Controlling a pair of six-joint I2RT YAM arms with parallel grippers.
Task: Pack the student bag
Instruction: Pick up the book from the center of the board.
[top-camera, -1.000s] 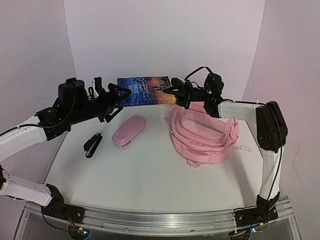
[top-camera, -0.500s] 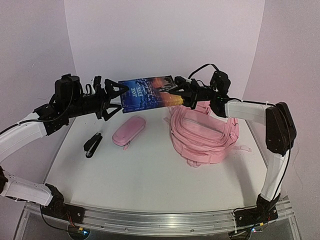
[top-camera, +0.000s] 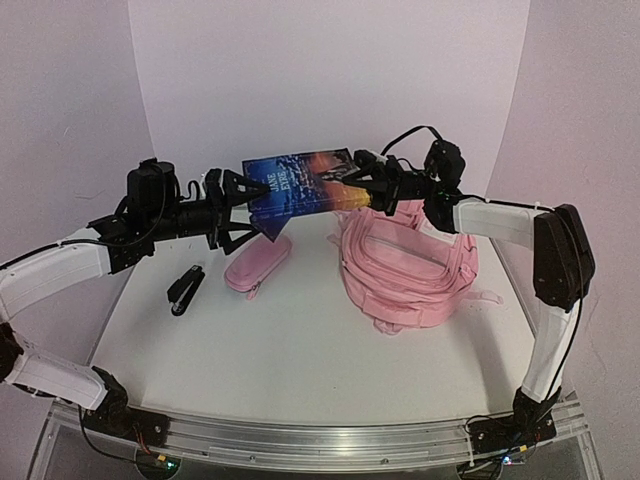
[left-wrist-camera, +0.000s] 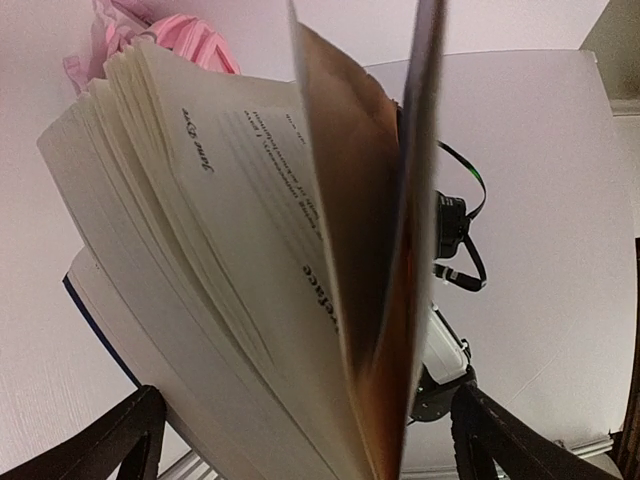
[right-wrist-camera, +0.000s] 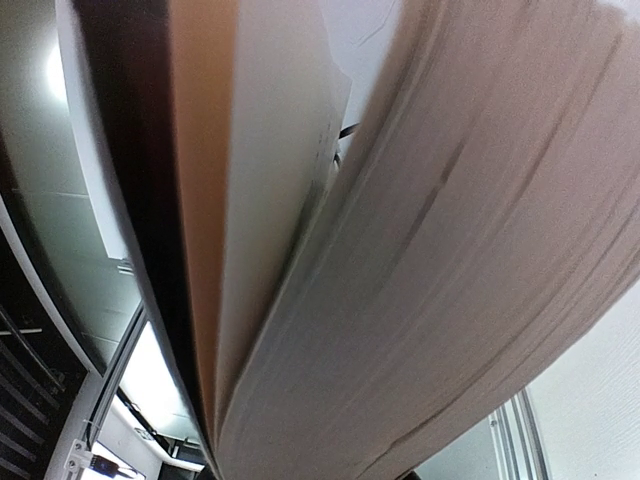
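The student bag (top-camera: 405, 270) is a pink backpack lying at the right of the table, and its top shows in the left wrist view (left-wrist-camera: 190, 35). A paperback book (top-camera: 300, 185) with a blue and orange cover hangs in the air left of the bag. My right gripper (top-camera: 366, 190) is shut on the book's right edge. My left gripper (top-camera: 258, 208) is open, its fingers (left-wrist-camera: 110, 440) on either side of the book's left edge (left-wrist-camera: 250, 250). The book's pages (right-wrist-camera: 420, 250) fan loose and fill the right wrist view, hiding the right fingers there.
A pink pencil case (top-camera: 257, 262) lies under the book, left of the bag. A black stapler (top-camera: 185, 288) lies further left near the table's edge. White walls close in the back and sides.
The right gripper has kept hold of the book in the air. The left gripper has opened wider and moved right, straddling the book's left edge.
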